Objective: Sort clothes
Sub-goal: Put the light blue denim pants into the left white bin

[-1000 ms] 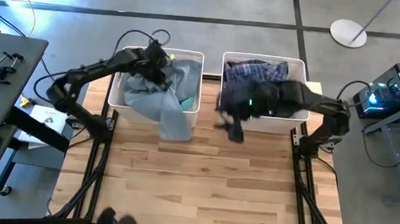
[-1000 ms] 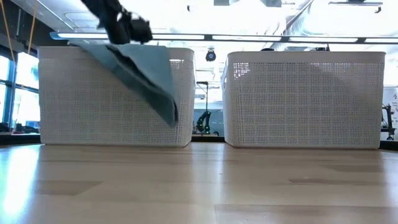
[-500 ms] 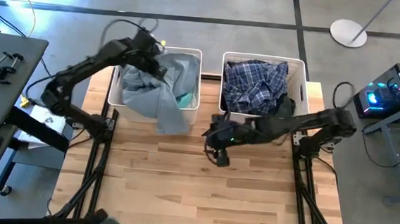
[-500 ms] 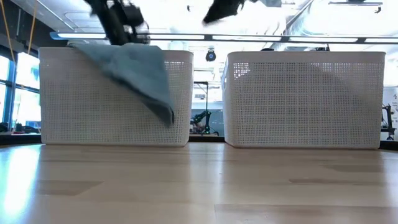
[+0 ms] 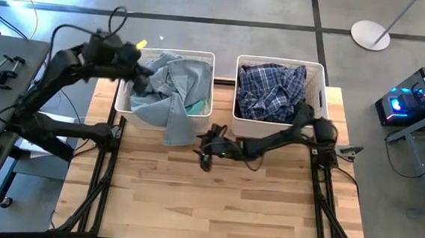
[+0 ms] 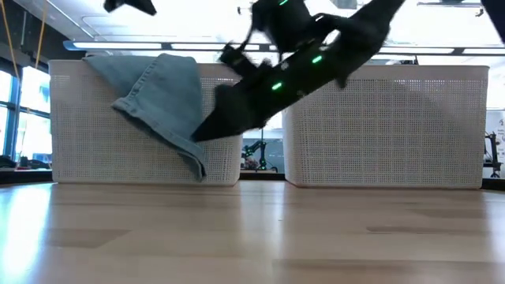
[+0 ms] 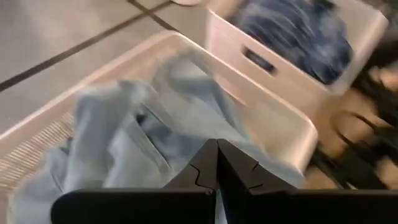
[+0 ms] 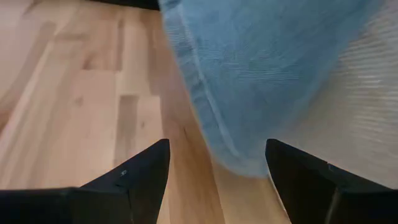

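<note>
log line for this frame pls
left gripper: shut, empty, above left basket | right gripper: fingers open, facing denim garment draped over basket front | plaid garment: right basket

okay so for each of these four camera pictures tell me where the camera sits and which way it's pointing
High view: above the table, looking straight down; both arms show.
Low view: table height, facing the two baskets; right arm crosses above.
Left wrist view: on the left arm, over the left basket; its shut left gripper shows.
Right wrist view: on the right arm, near the table; open right gripper shows.
Shared: the hanging jeans appear in every view.
</note>
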`<control>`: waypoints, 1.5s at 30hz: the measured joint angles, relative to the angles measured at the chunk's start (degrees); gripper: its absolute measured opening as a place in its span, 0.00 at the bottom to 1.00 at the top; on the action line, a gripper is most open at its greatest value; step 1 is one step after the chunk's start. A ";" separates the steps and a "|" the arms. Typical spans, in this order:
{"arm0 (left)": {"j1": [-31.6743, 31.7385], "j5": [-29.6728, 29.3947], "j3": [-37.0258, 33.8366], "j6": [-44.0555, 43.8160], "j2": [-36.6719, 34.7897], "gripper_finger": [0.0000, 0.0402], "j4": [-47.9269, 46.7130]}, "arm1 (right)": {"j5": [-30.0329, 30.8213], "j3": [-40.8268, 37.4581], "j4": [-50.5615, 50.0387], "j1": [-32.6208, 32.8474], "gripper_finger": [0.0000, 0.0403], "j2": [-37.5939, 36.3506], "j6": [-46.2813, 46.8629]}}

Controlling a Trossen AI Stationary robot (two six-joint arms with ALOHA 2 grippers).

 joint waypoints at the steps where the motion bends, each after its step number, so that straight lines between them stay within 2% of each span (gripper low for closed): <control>1: -1.46 0.01 0.03 0.82 -0.90 0.00 -1.54 | 0.14 1.93 0.24 -0.49 0.64 2.20 1.44; 4: -6.18 -1.66 -0.60 0.73 -2.69 0.00 -6.25 | 3.22 7.91 0.02 -1.57 0.64 7.96 6.58; 7: -10.88 -7.00 -1.71 -2.86 -3.17 0.00 -10.24 | 5.07 13.51 -0.30 -1.86 0.62 11.89 8.28; 8: -12.37 -8.46 -2.31 -4.16 -3.27 0.00 -11.17 | 4.03 15.42 -0.22 -1.80 0.60 12.68 8.12; 11: -16.53 -9.99 -5.01 -7.88 -3.44 0.00 -14.26 | -1.37 20.60 -0.21 -1.72 0.43 14.06 7.40; 15: -21.04 -13.13 -8.44 -16.37 -3.33 0.00 -19.31 | -5.12 27.35 0.37 -1.83 0.10 13.41 6.45; 17: -22.44 -14.78 -8.97 -19.24 -3.42 0.00 -21.41 | -6.14 31.66 0.09 -2.00 0.03 13.31 5.81; 20: -24.09 -16.02 -8.97 -21.57 -4.20 0.00 -22.57 | -6.94 39.54 -5.50 -3.04 0.06 13.31 4.73; 25: -25.67 -16.39 -6.94 -23.67 -6.61 0.00 -22.70 | -4.32 51.34 -16.68 -6.78 0.01 13.26 -0.05; 29: -27.20 -16.45 -7.11 -25.41 -9.24 0.00 -22.81 | -3.47 59.23 -28.18 -10.63 0.02 13.22 -2.17; 35: -32.60 -15.67 -13.41 -27.76 -11.91 0.00 -23.01 | -3.46 72.35 -49.53 -13.50 0.02 13.10 -10.14; 38: -36.17 -13.91 -18.01 -29.88 -12.09 0.00 -23.05 | -3.56 67.96 -55.75 -12.38 0.02 7.99 -14.85; 42: -45.07 -6.07 -23.19 -28.17 -10.35 0.00 -18.56 | -3.50 62.49 -67.76 -9.41 0.02 0.28 -14.89; 45: -51.86 -7.30 -25.22 -32.14 -7.84 0.00 -14.79 | -3.46 57.48 -73.30 -6.71 0.02 -5.42 -11.81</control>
